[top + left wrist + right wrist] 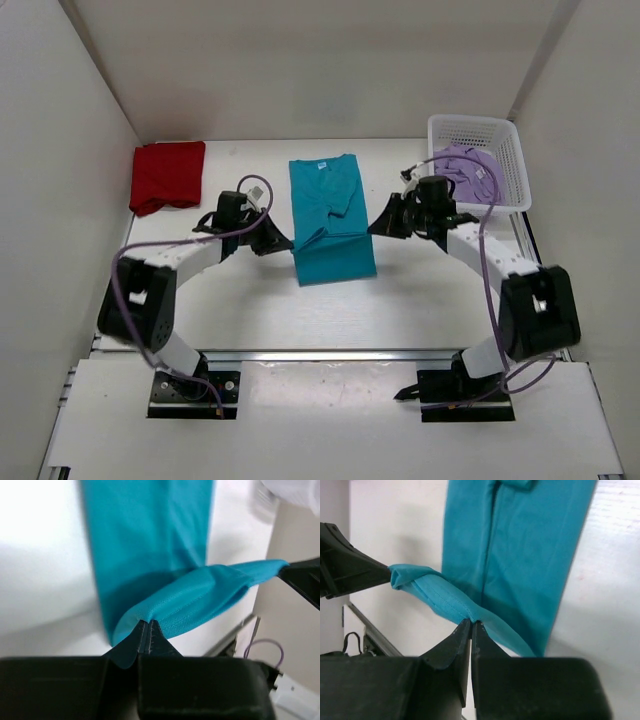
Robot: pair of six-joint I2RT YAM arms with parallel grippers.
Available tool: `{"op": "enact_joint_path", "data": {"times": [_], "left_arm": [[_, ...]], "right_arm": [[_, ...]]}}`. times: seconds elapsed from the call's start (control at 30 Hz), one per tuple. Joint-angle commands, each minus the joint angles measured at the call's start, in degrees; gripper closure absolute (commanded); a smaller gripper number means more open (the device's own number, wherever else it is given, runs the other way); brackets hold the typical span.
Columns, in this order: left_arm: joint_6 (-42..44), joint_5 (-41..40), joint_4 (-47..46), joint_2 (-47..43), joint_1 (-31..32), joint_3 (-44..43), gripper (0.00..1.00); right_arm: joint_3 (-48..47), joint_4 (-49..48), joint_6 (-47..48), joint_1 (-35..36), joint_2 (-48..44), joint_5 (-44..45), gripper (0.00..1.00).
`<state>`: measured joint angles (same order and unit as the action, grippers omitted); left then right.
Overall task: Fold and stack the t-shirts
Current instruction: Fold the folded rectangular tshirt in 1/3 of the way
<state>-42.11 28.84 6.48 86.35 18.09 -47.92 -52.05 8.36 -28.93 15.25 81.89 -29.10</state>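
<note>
Lavender t-shirt (462, 166) inside the white lattice basket (513, 165), far right corner.

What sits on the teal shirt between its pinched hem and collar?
Nothing visible. The left end effector and right end effector pinch the teal shirt at its hem; cloth ahead is bare; red shirt lies far left, lavender shirt in the basket.
</note>
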Motion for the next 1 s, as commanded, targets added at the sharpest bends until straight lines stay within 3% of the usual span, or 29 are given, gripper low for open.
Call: {"op": "enact_joint_path", "data": {"times": [0.0, 0.23, 0.3, 0.43, 0.5, 0.6, 0.67, 0.77, 0.8, 0.87, 0.93, 0.97], "left_arm": [[-0.6, -0.9, -2.4, 6.7, -1.7, -5.7, 1.00], [-1.7, -4.2, -3.9, 18.7, -3.1, -16.1, 0.99], [-1.8, -3.7, -3.9, 21.5, -3.1, -18.1, 0.93], [-4.1, -2.4, -7.3, 23.0, -4.2, -18.8, 0.72], [-5.4, -2.6, -10.1, 21.1, -4.9, -17.1, 0.66], [-5.6, -3.0, -10.8, 16.2, -4.9, -14.2, 0.61], [-6.4, -3.8, -12.3, 11.2, -4.2, -11.4, 0.63], [-6.3, -6.2, -14.4, 5.3, 0.3, -3.9, 0.66], [-5.9, -6.9, -15.1, 4.5, 3.2, -1.1, 0.66], [-6.1, -7.7, -16.7, 4.7, 6.8, 2.5, 0.67], [-6.6, -7.5, -20.0, 7.2, 9.1, 4.9, 0.68], [-6.7, -7.0, -21.1, 8.8, 9.0, 5.6, 0.71]], "right_arm": [[-7.4, -0.4, 4.6, -1.8, 8.6, -1.9, 1.00], [-18.8, -0.2, 5.3, -4.3, 24.6, -2.5, 1.00], [-20.3, -1.1, 4.5, -4.3, 27.3, -2.5, 1.00], [-21.8, -2.6, 3.7, -3.7, 30.3, -2.2, 0.99], [-21.9, -2.7, 3.4, -3.8, 29.6, -1.7, 0.94], [-20.5, -4.3, 2.7, -3.5, 26.4, -0.9, 0.77], [-18.1, -4.4, 3.1, -2.5, 23.2, 1.3, 0.66], [-13.2, -5.1, 4.7, -0.1, 17.5, 7.6, 0.60], [-11.7, -5.3, 4.9, 0.4, 15.8, 10.5, 0.62], [-8.6, -6.9, 5.7, 3.1, 14.1, 11.9, 0.85], [-7.9, -7.7, 6.2, 5.1, 15.1, 10.3, 0.99], [-9.0, -8.1, 6.9, 6.4, 16.7, 9.2, 1.00]]}}
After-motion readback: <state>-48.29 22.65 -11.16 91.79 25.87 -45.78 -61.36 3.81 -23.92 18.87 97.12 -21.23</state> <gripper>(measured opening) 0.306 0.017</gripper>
